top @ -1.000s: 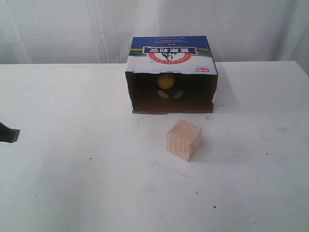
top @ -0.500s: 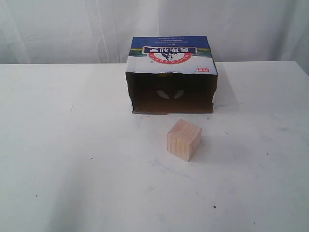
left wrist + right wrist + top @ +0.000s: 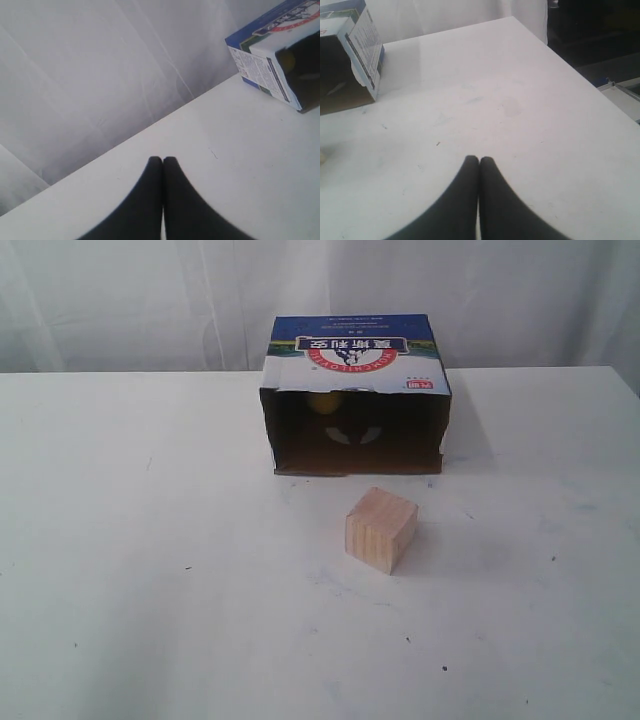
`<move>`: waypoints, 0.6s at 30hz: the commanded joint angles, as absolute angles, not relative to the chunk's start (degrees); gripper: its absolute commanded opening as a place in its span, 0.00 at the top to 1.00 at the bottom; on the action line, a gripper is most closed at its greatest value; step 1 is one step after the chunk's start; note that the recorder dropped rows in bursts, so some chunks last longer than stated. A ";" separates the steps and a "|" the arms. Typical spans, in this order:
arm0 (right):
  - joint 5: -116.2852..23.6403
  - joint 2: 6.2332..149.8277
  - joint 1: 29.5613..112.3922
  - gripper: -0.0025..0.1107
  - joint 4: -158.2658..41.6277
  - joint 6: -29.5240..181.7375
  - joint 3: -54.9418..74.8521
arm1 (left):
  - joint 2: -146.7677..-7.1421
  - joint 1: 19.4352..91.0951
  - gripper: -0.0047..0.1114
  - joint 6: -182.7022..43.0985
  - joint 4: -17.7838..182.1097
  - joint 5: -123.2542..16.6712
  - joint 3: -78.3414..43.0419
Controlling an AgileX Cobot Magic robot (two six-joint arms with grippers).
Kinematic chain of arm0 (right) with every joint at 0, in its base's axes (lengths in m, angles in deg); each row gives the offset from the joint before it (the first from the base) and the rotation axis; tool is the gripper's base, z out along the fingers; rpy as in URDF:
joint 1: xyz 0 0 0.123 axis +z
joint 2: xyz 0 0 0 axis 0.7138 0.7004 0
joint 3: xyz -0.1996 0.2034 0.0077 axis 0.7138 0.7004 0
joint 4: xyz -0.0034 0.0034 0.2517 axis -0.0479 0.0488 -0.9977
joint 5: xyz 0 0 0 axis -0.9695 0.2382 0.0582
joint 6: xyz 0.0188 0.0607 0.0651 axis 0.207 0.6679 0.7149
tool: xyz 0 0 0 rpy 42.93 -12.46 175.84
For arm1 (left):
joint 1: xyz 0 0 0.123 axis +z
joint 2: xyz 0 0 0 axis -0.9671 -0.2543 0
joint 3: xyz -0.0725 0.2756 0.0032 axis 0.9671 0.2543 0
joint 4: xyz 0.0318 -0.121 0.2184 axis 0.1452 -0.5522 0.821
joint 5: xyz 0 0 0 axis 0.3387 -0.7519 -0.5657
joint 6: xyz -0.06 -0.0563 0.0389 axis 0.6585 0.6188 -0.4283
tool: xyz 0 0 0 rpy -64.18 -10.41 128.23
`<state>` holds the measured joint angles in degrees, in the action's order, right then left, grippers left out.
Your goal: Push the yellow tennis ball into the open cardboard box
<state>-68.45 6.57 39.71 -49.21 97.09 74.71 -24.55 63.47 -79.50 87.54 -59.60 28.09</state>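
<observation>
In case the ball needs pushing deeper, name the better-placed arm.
Left, probably: the ball sits in the left side of the box, and the left wrist view sees it there; the right wrist view does not.

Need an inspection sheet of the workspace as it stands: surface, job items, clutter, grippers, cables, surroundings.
Surface: white table, faint smudges and specks.
Job's things: yellow fuzzy tennis ball dimly visible inside the open blue-and-white cardboard box, whose opening faces the exterior camera.
Clutter: light wooden cube in front of the box, apart from it.
Grippers: left gripper shut, holding nothing; right gripper shut, holding nothing.
Cables: nothing seen.
Surroundings: white curtain behind the table.
</observation>
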 commanded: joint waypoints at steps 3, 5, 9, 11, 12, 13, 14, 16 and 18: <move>-67.78 6.23 39.51 0.98 -49.09 97.18 74.85 | -23.64 63.74 0.96 -79.36 87.08 -59.25 27.73; -67.88 6.23 39.51 0.98 -49.09 97.18 74.85 | -23.64 63.74 0.96 -79.36 87.08 -58.58 27.73; -67.88 6.23 39.51 0.98 -49.09 97.18 74.85 | -23.64 63.74 0.96 -78.24 86.07 -51.49 27.73; -67.88 6.23 39.51 0.98 -49.09 97.18 74.85 | -23.79 63.78 0.96 -74.28 85.81 -47.26 27.73; -67.88 6.23 39.51 0.98 -49.09 97.18 74.85 | -23.21 64.03 0.96 -71.77 85.81 -45.03 27.73; -67.88 6.23 39.51 0.98 -49.09 97.18 74.85 | -22.37 64.69 0.96 -69.78 85.81 -42.87 27.73; -67.88 6.23 39.51 0.98 -49.09 97.18 74.85 | -21.57 65.54 0.96 -68.46 85.81 -41.08 27.73; -67.88 6.23 39.51 0.98 -49.09 97.18 74.85 | -20.01 67.95 0.96 -66.86 85.81 -39.33 27.73; -67.76 6.23 39.51 0.98 -49.09 97.18 74.85 | -17.76 70.71 0.96 -65.40 85.81 -38.66 27.73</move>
<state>-68.45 6.57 39.71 -49.21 97.09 74.71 -20.28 67.89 -68.45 86.28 -40.57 28.09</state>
